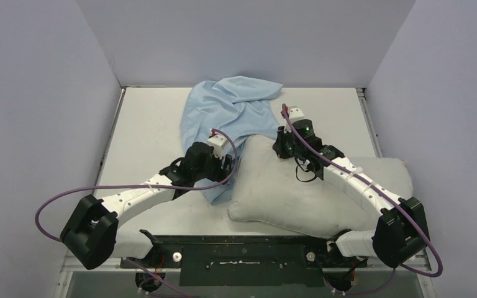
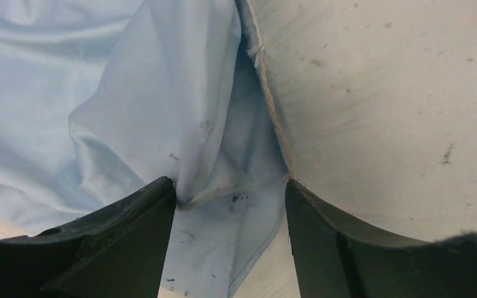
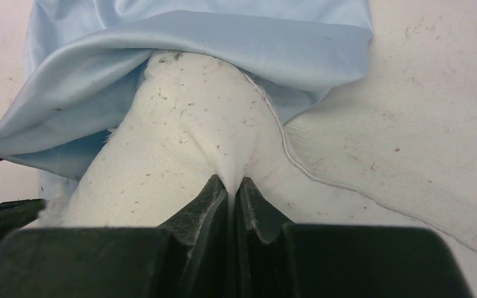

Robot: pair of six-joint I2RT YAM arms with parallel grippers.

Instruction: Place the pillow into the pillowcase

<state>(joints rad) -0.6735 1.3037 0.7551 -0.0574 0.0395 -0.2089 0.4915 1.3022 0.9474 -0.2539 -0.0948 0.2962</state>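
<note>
Right gripper (image 3: 230,186) first: its jaws are pressed together, pinching a ridge of the pillow (image 1: 282,194) just short of its far corner. That corner slides out of sight under the blue hem of the pillowcase (image 1: 230,108), so how far in it goes, I can't tell. The specks on the white fabric are sharp up close and barely visible from overhead.

Over to the left gripper (image 2: 228,189): jaws spread, with a loose fold of blue cloth lying in the gap. The dark fingers (image 2: 130,236) block the bottom of that view, and the pillow's stitched seam runs down beside the right-hand one.

From above, the pillow lies lengthwise across the near half of the table (image 1: 143,124), from the middle out to the right edge, its far-left corner aimed at the pillowcase. The right arm (image 1: 354,177) lies across it and hides a strip. The pillowcase runs from the back wall toward the near left, crumpled, with its near end showing on the near side of the left gripper.
</note>
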